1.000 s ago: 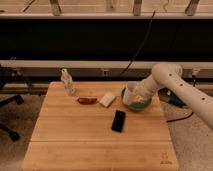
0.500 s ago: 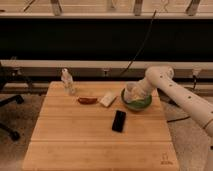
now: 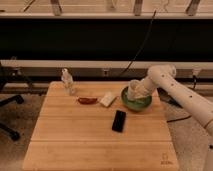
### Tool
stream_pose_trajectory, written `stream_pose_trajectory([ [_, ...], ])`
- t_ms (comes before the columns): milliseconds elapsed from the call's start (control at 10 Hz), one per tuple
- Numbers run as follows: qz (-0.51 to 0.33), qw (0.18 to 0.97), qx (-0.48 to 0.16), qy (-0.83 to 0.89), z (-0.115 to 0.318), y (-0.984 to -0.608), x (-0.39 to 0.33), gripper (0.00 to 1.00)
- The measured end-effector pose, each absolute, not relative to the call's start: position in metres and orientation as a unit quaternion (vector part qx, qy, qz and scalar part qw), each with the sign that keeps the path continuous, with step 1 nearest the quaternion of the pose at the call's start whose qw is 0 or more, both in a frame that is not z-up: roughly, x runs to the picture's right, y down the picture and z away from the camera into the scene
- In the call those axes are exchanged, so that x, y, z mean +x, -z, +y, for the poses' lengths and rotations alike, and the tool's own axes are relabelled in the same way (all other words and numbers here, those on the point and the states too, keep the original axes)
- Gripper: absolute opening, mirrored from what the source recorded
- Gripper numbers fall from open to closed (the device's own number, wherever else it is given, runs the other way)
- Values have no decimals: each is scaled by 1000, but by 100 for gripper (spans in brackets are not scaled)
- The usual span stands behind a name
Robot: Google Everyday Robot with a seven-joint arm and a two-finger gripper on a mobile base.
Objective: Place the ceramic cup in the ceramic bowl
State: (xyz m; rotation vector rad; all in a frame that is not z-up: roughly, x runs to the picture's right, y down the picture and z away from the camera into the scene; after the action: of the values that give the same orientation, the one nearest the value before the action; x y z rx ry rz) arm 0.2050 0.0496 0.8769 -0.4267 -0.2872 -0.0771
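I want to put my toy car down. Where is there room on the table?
The wooden table is bare along the front, below the black phone, and left of the red thing. The back right is crowded: the gripper is over the green bowl.

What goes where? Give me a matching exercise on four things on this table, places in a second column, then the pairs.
1. ceramic bowl
2. clear bottle
3. black phone
4. red object

A. far left corner
B. under the gripper, right side
C. middle, nearest the front
D. between bottle and white block

Pairs: 1-B, 2-A, 3-C, 4-D
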Motion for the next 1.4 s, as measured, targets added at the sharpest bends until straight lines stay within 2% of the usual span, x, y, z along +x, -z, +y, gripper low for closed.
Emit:
stream_pose_trajectory([
  [100,-139,967,-210,40,49,-875,207,47],
  [300,-142,966,-210,43,49,-870,209,63],
  [400,-146,965,-211,44,49,-866,210,74],
  [500,-148,965,-212,47,50,-863,211,79],
  [1000,-149,964,-212,57,47,-844,216,80],
  [1400,-153,965,-206,59,24,-814,223,80],
])
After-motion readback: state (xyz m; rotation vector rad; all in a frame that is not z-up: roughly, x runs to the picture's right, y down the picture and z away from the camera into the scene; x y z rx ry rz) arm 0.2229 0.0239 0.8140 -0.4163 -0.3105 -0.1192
